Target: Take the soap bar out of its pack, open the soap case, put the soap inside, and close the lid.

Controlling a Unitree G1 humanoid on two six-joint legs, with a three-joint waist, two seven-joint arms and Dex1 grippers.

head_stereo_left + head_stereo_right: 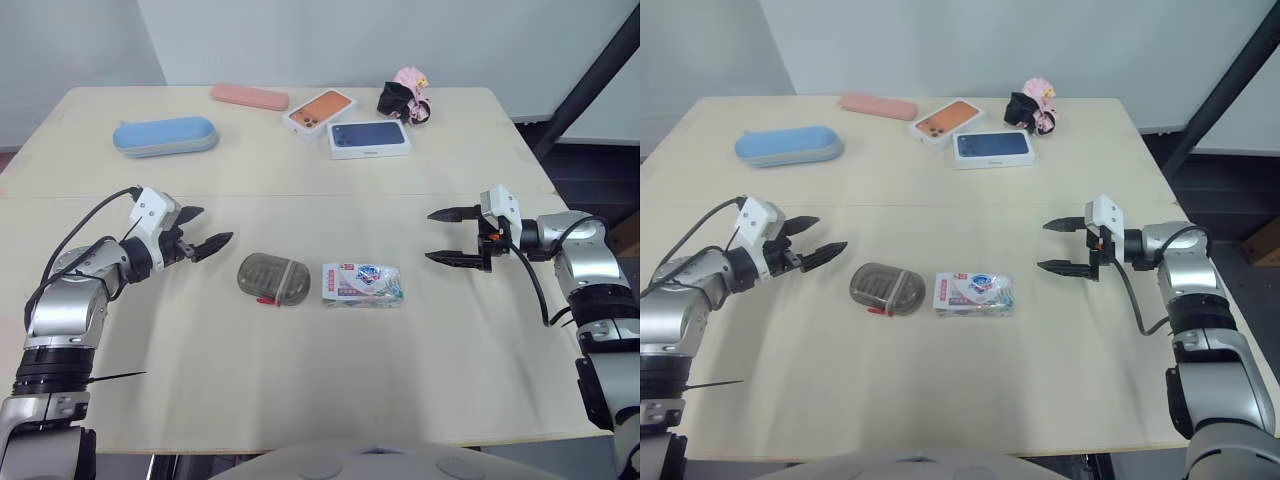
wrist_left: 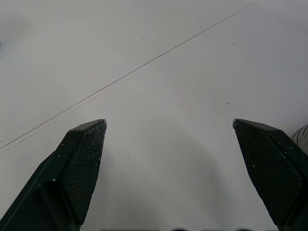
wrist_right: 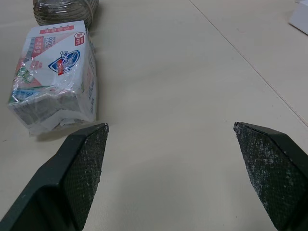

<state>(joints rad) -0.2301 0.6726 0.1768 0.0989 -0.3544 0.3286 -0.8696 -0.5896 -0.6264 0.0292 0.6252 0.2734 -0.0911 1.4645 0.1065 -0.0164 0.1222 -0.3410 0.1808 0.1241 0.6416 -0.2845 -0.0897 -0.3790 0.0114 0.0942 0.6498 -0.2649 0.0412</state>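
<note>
Along the far side of the tabletop (image 1: pixel 300 400) are laid a blue case (image 1: pixel 165 136), a pink case (image 1: pixel 249 97), an orange phone box (image 1: pixel 319 112) just beside a dark blue phone box (image 1: pixel 368 139), and a pink-and-black bundle (image 1: pixel 405 97).

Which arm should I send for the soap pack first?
Right. The right gripper is open and faces the soap pack with nothing between them, and its wrist view has the pack just ahead. The left gripper, also open, has the soap case lying between it and the pack.
</note>
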